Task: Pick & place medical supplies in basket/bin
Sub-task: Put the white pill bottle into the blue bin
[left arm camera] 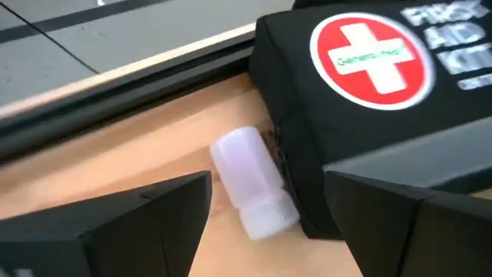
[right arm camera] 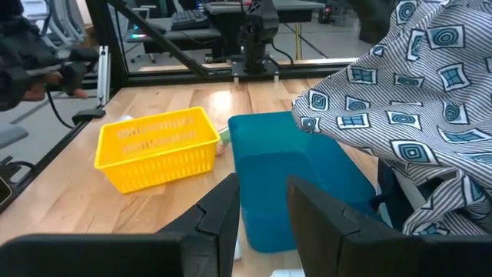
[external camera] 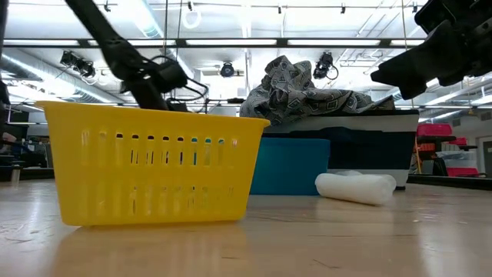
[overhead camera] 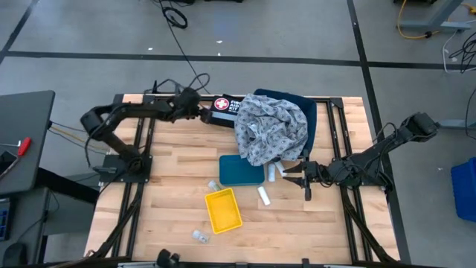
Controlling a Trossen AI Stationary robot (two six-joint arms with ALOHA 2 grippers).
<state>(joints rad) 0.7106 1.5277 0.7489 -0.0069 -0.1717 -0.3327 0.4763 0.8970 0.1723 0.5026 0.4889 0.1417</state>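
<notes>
Yellow basket (external camera: pixel 150 165) foremost, white roll (external camera: pixel 355 187) beside

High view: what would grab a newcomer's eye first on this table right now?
Probably the patterned grey cloth, heaped over a dark bin at the far middle of the table, with a black first aid kit beside it. Next, the bright yellow basket near the front, just in front of a teal bin. The left end effector hovers open over a small white bottle lying against the kit.
</notes>
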